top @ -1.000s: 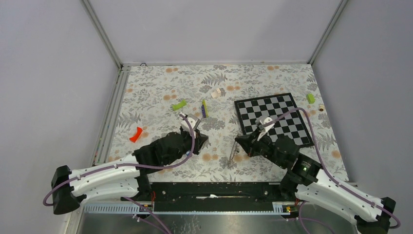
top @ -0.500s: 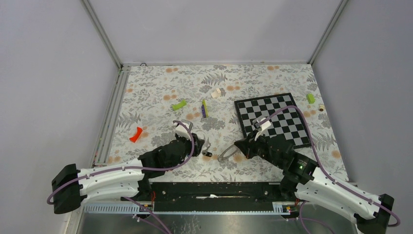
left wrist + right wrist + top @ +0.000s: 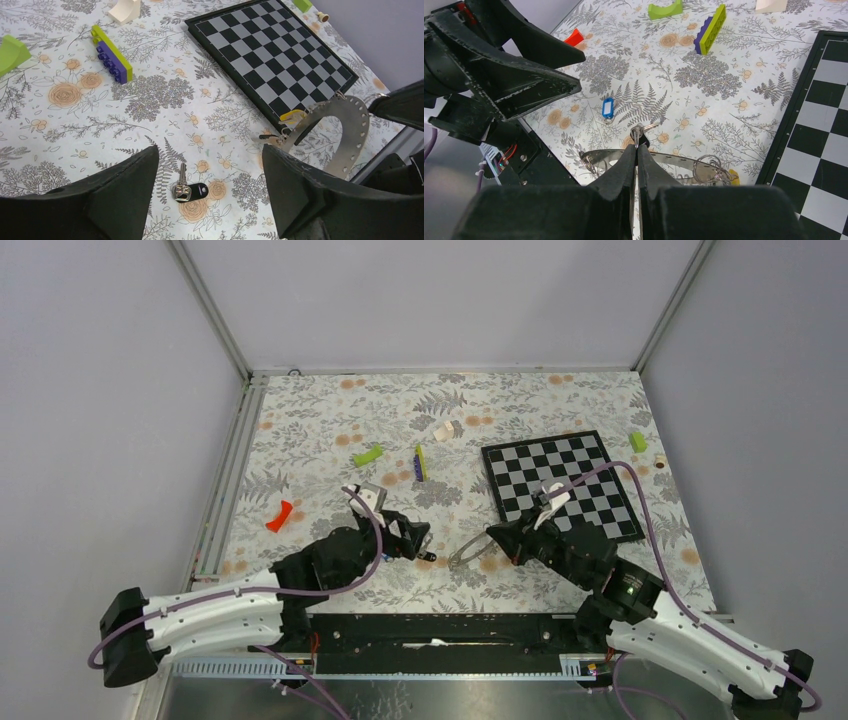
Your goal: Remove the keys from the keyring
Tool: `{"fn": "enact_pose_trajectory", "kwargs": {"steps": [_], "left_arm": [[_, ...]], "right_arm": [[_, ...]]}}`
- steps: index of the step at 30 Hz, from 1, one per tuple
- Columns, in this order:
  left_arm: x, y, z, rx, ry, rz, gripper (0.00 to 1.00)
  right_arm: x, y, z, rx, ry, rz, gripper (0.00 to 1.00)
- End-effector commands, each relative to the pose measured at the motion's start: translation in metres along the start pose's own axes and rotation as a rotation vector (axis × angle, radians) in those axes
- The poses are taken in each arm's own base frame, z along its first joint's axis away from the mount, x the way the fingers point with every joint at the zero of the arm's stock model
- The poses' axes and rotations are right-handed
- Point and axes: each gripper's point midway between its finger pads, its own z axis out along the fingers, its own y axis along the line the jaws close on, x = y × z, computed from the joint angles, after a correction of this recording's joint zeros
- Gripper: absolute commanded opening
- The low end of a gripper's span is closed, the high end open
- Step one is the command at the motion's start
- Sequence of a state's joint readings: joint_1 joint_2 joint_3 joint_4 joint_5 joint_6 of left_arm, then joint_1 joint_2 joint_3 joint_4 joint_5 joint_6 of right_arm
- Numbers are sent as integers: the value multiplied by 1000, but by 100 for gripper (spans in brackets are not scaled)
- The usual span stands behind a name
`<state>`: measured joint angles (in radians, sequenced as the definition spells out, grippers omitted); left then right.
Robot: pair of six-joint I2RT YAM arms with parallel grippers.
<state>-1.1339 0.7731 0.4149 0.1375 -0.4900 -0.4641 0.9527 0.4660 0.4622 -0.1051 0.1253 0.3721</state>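
Note:
The keyring [image 3: 679, 163], a silvery perforated hoop, hangs tilted just above the table, and my right gripper [image 3: 637, 148] is shut on its rim. A yellow-tagged key [image 3: 292, 116] and small wire rings [image 3: 706, 168] still hang from the keyring [image 3: 347, 131]. A black-tagged key [image 3: 190, 190] lies loose on the floral cloth below the wide-open jaws of my left gripper [image 3: 210, 167], touching neither finger. A blue-tagged key [image 3: 608, 108] lies on the cloth too. From above, the left gripper [image 3: 410, 536] sits just left of the keyring [image 3: 467, 551], and the right gripper [image 3: 496, 537] is at the ring's right end.
A chessboard [image 3: 560, 485] lies right of centre, behind the right gripper. Further back sit lime-green blocks [image 3: 367, 454] [image 3: 637, 441], a yellow-green and purple stick [image 3: 421, 462] and a white piece [image 3: 445, 430]. A red piece [image 3: 280, 515] is at the left.
My left gripper has gone from shut to wide open. The black-tagged key now lies loose on the cloth. The right gripper stays shut on the keyring.

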Motion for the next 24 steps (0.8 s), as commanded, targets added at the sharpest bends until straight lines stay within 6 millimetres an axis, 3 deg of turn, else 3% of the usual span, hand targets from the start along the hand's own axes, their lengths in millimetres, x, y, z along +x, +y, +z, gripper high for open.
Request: {"fn": "enact_pose_trajectory", "kwargs": {"steps": [1, 5, 12, 17, 24], "left_arm": [[-27, -19, -5, 88, -71, 10, 82], [-37, -30, -11, 165, -95, 88, 82], [-60, -54, -27, 326, -159, 251, 81], [-67, -65, -40, 411, -192, 302, 80], [-66, -69, -49, 460, -190, 340, 79]], "right_arm": [[-29, 3, -1, 2, -112, -6, 0], [-43, 1, -3, 30, -147, -17, 0], [-65, 16, -4, -42, -197, -131, 0], [-75, 42, -12, -195, -265, -264, 0], [-72, 79, -34, -435, -261, -513, 0]]}}
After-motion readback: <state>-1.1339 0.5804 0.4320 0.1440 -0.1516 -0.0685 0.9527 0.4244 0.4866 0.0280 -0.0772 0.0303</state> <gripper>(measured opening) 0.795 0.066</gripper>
